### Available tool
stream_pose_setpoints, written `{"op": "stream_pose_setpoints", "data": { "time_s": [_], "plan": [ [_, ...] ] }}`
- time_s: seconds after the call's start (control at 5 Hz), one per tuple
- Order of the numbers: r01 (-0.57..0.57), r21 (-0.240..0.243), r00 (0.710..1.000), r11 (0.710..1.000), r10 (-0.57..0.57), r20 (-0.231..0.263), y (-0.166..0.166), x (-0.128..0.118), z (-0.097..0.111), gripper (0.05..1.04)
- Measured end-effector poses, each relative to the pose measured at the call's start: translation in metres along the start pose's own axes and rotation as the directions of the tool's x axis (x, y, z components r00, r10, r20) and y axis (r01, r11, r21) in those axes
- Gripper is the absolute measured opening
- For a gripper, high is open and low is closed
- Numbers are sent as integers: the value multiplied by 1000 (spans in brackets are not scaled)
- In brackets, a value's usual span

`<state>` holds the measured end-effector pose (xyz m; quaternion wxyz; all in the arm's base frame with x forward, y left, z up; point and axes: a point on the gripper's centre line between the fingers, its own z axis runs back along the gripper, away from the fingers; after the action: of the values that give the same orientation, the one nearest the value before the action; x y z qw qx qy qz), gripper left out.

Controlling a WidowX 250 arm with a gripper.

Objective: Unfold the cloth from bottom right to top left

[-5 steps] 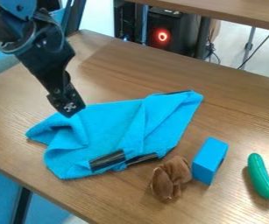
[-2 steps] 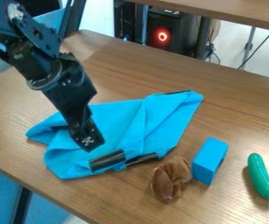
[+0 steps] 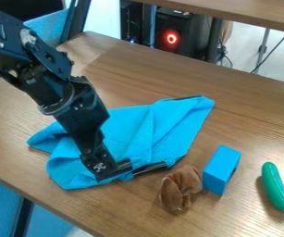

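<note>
"Behind the cloth (image 3: 163,127), past the far edge of the table (image 3: 231,102), there's a dark computer case (image 3: 185,27) with a red ring glowing on it. And the cloth itself?"

"Lying on the table, bunched and folded over, with a black strip (image 3: 150,168) along its near edge. The black arm (image 3: 76,109) slants in over its left part, and the pincer (image 3: 109,175) is down at that near edge."

"Has it got hold of anything?"

"I can't tell from here whether it's gripping or loose. I'd say the step in hand is taking the edge, since the folds are all there and nothing looks lifted."

"So what comes next?"

"A pinch on the upper layer alone, I reckon, then a low lift and a sweep toward the cloth's far left, letting go once the flap lies over. Catch both layers and the whole cloth would likely slide along."

"And the clutter?"

"A brown soft toy (image 3: 180,187) sits just beside the cloth's near right edge, a blue block (image 3: 221,170) next to that, a green toy cucumber (image 3: 276,186) well off to the cloth's right. A leftward pull should spare them."
</note>
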<state>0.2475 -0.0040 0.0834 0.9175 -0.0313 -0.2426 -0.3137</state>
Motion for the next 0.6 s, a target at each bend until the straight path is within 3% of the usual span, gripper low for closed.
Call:
{"op": "stream_pose_setpoints", "data": {
  "time_s": [0.4, 0.6],
  "plan": [
    [31, -17, 999, 999, -32, -15, -11, -2, -15, 970],
    [36, -16, 999, 999, -36, -31, -13, -3, -24, 693]
  ]
}}
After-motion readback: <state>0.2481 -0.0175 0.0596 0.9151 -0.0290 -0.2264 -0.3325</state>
